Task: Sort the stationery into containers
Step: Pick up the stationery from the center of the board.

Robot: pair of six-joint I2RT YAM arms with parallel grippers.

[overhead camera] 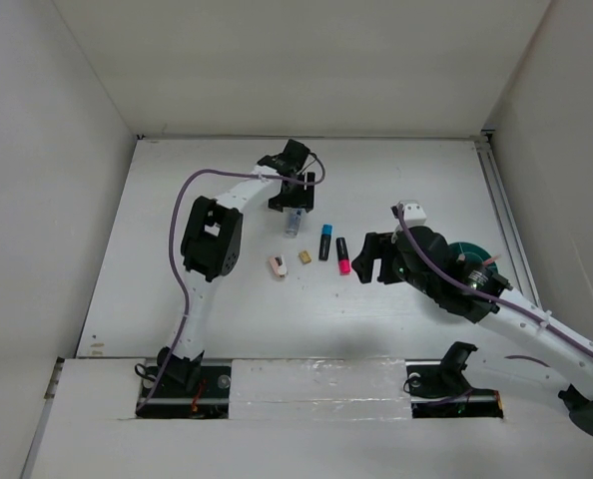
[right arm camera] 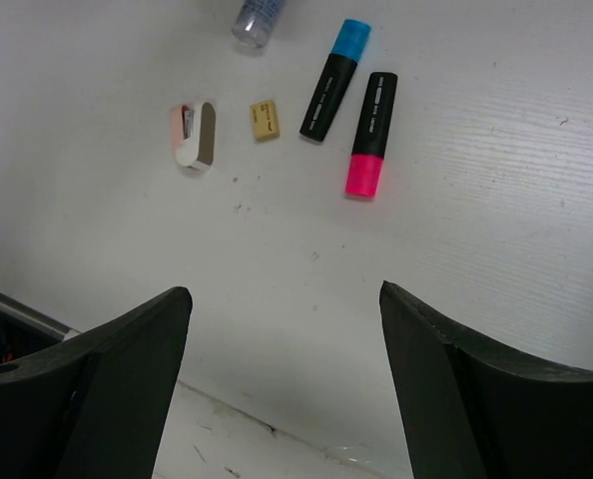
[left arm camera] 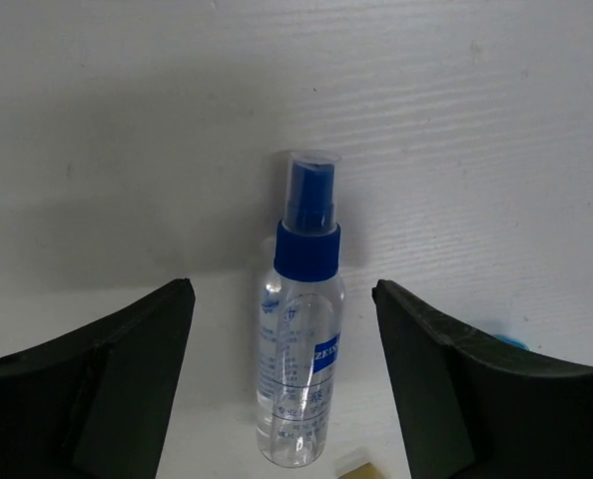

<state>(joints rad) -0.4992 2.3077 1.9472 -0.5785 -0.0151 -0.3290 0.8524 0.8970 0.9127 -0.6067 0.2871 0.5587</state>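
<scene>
Clear bottle point(left arm camera: 298, 369) lies between our left gripper's point(left arm camera: 282, 286) parted fingers, seen clearly only from that wrist; our right gripper point(right arm camera: 284, 289) gapes empty.

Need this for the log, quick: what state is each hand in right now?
Left hand: open, clear bottle between its fingers, not gripped.
Right hand: open, holding nothing.

I see the clear bottle point(left arm camera: 301, 349) lying flat, its blue cap pointing away. Nearer me lie the pinkish stapler point(right arm camera: 193, 136), tan eraser point(right arm camera: 265, 119), blue highlighter point(right arm camera: 334, 80) and pink highlighter point(right arm camera: 369, 133), all apart. The teal cup point(overhead camera: 471, 249) sits to the right, half hidden.
</scene>
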